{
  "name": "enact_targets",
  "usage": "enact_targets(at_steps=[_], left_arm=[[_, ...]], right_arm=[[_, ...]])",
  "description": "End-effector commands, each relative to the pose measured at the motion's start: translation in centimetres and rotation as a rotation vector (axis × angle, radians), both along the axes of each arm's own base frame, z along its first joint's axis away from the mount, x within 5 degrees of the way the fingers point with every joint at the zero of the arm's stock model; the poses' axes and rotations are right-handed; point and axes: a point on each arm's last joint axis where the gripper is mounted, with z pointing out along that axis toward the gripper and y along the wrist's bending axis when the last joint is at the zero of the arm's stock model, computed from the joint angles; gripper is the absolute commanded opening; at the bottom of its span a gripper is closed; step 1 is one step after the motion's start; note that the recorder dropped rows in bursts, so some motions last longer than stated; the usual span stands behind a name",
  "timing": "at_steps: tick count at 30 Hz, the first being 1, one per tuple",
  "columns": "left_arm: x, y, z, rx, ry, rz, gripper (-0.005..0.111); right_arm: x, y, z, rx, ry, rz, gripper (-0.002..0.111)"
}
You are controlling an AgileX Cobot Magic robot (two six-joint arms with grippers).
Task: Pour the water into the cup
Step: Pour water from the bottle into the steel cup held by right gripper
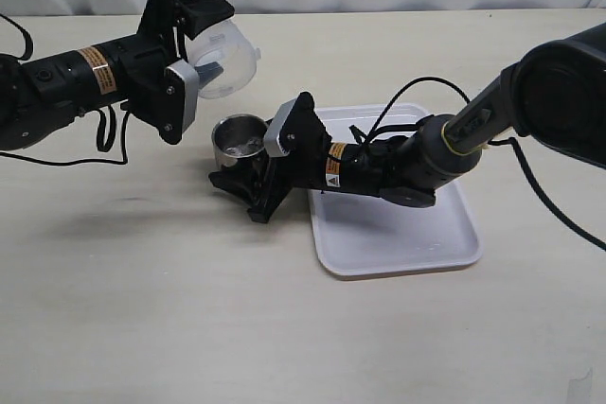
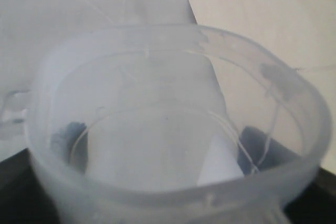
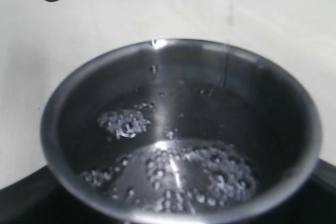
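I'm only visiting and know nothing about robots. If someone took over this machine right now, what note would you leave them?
Left gripper: jaws shut on the pitcher, held tipped in the air, up-left of the cup in the exterior view.
Right gripper: jaws shut on the cup, just beside the white tray.
Done: water, with bubbles, is already in the cup.
Left: how much the pitcher still holds is unclear; probably finish pouring, then right it and set it down.

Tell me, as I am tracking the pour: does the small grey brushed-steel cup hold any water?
Yes, clear bubbly water covers the bottom of the small grey steel cup.
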Motion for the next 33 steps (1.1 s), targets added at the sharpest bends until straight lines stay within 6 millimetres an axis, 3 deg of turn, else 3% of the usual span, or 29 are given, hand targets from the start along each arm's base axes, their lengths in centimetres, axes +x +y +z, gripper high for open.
enact_targets(at_steps=[1,33], left_arm=[[0.07,-0.17,0.71,-0.029,-0.032,-0.003,0.000],[0.05,-0.22,0.83,-0.040,-0.041,-0.008,0.000]], right_arm=[[0.06,0.08,0.02,0.002,-0.004,0.000,0.004],[0.06,0.08,0.02,0.002,-0.004,0.000,0.004]])
